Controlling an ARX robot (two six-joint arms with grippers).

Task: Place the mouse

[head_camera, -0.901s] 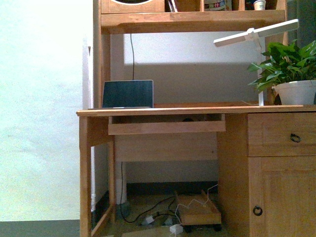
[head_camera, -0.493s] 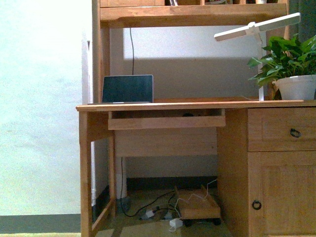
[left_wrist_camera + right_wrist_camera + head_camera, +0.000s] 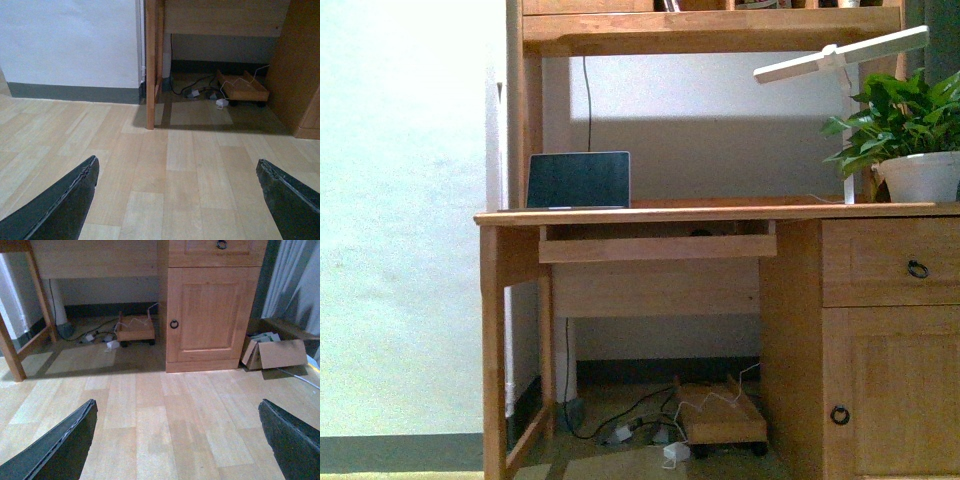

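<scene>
L gripper [image 3: 176, 162] & R gripper [image 3: 177, 404]: both spread, empty, over floor. Mouse [image 3: 701, 232]: prob. the dark speck in tray [image 3: 657, 248], 12 o'clock, too small to confirm. Risk: tight gap under desktop [image 3: 705, 213], arm may snag going in.

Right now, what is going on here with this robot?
Nothing is being handled yet. The robot faces the wooden desk; both the left end effector and the right end effector are open and empty above the floor. A laptop stands open on the desk. A small dark shape on the pull-out tray may be the mouse, too small to confirm.
</scene>
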